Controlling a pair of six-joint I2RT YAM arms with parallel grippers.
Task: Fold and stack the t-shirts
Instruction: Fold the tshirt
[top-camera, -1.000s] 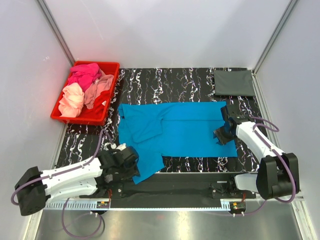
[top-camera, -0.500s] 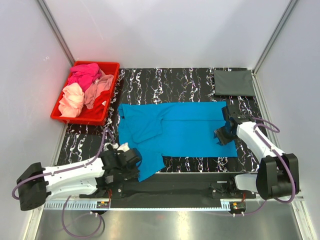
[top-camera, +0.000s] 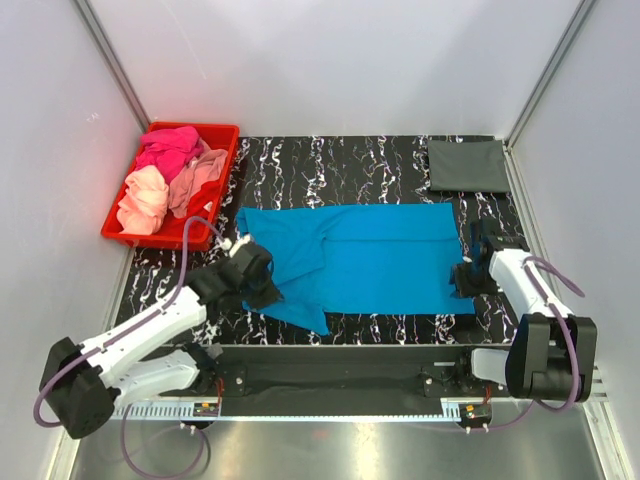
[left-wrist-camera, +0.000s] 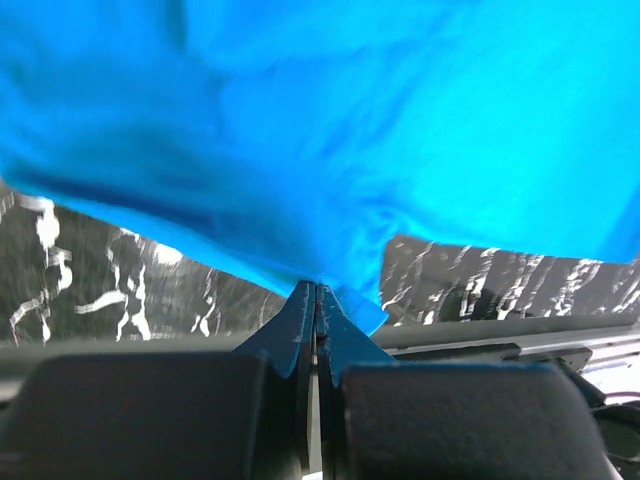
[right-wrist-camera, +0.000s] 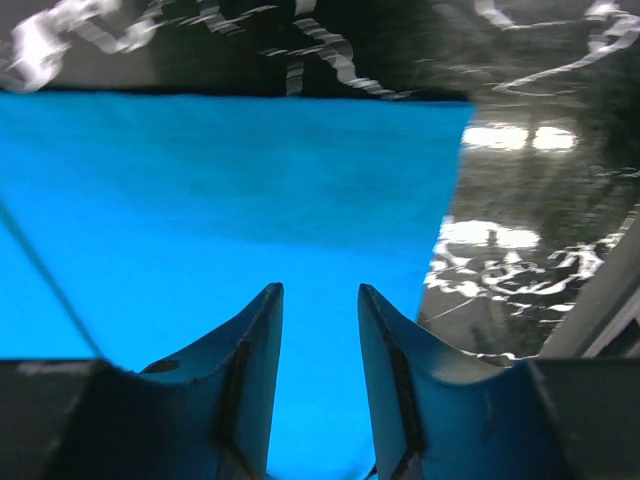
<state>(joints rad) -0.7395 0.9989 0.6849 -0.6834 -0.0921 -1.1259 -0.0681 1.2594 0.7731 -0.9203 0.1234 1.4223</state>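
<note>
**Containers.** A red plastic bin (top-camera: 226, 170) sits at the upper left of the top view, on the far left corner of the black marbled table (top-camera: 380, 160). It holds at least four crumpled shirts: a hot pink t-shirt (top-camera: 168, 150) at the far end, a peach t-shirt (top-camera: 145, 200) at the near left, a salmon t-shirt (top-camera: 198, 172) along the right side, and a red one.

**Task item.** The bright blue t-shirt (top-camera: 370, 260) lies spread across the centre of the table. Its long axis runs left to right in the frame, parallel to the near table edge. The right end is straight and square-cornered. The left end is folded over and rumpled, with a pointed flap drawn toward the near edge. The collar end cannot be told. A dark grey t-shirt (top-camera: 468, 165), folded into a flat rectangle, lies at the upper right corner, well apart from the blue one.

**Claws.** The left gripper (left-wrist-camera: 316, 305) is pressed together, pinching blue cloth at the shirt's near-left part. The right gripper (right-wrist-camera: 318, 340) stands with its jaws apart over the shirt's right edge, with blue cloth visible through the gap.
</note>
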